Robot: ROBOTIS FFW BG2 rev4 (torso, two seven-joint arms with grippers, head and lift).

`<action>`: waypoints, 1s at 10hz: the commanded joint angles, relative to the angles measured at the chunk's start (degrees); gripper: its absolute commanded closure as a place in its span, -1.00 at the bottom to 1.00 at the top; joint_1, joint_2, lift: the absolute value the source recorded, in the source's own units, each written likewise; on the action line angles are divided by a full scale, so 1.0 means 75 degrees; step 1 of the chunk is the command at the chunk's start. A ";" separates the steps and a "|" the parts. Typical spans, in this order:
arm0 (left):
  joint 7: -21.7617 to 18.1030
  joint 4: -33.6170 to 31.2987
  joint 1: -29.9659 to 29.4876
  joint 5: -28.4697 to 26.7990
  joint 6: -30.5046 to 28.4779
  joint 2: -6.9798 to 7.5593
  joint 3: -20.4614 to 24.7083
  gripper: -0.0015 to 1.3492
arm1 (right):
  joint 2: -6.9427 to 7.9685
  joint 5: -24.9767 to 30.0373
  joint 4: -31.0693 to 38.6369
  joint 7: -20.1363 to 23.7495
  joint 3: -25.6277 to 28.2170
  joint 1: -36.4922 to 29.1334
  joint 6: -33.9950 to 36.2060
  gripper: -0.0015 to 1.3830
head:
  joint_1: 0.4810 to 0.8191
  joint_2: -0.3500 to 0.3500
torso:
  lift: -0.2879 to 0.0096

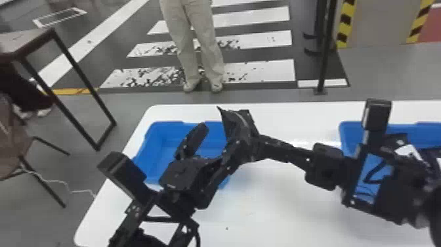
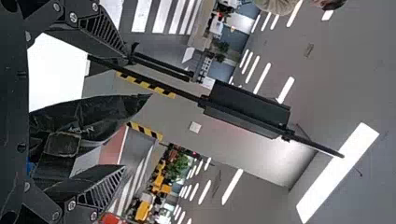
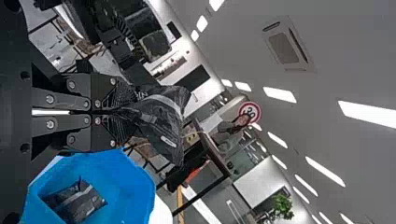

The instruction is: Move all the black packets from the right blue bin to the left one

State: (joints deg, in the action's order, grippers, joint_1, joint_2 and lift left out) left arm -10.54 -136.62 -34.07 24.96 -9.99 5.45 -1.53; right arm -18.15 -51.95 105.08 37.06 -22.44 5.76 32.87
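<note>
Right tool (image 1: 257,144) closed tight, pinching a black packet (image 1: 244,121) by the right side of the left bin (image 1: 164,138), near the table's (image 1: 282,200) left edge. Second packet (image 3: 77,203) lies in that bin. Left tool (image 1: 220,138) spread wide, gripping nothing. Right bin (image 1: 349,134) towards the table's far right corner.

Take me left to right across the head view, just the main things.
Brown side table → left blue bin → raised black packet → black post → right blue bin.
</note>
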 commanded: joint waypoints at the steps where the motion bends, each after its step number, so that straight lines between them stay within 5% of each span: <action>1: -0.0001 0.0019 0.0005 -0.0023 -0.0055 0.0000 0.0021 -0.71 | -0.0006 -0.0111 0.0042 -0.0019 -0.0146 0.0019 0.0023 0.63 | 0.27 0.80 | -0.01; 4: -0.0001 0.0076 0.0024 0.0069 -0.0018 0.0000 0.0005 -0.71 | -0.0041 -0.0279 0.0004 -0.0066 -0.0481 0.0132 0.0116 0.63 | 0.27 0.85 | -0.01; 5: -0.0024 0.0076 0.0024 0.0114 -0.0093 0.0000 0.0005 -0.47 | -0.0041 -0.0309 -0.0015 -0.0089 -0.0542 0.0151 0.0116 0.63 | 0.27 0.88 | -0.01; 6: -0.0036 0.0076 0.0005 0.0084 -0.0036 0.0000 0.0005 0.36 | -0.0041 -0.0309 -0.0071 -0.0089 -0.0557 0.0188 0.0116 0.63 | 0.27 0.91 | -0.01; 7: -0.0036 0.0057 0.0005 0.0008 0.0076 -0.0012 0.0021 0.80 | -0.0053 -0.0309 -0.0071 -0.0101 -0.0557 0.0244 0.0098 0.63 | 0.27 0.91 | -0.01; 10: -0.0095 0.0001 0.0005 -0.0312 0.0076 0.0000 0.0066 0.81 | 0.0006 -0.0294 -0.0390 -0.0218 -0.0557 0.0563 -0.0259 0.63 | 0.27 0.91 | -0.01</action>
State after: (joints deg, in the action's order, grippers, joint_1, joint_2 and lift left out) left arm -11.29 -136.55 -34.03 22.91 -9.68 5.44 -1.15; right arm -18.24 -54.33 102.82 35.48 -26.61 9.32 31.53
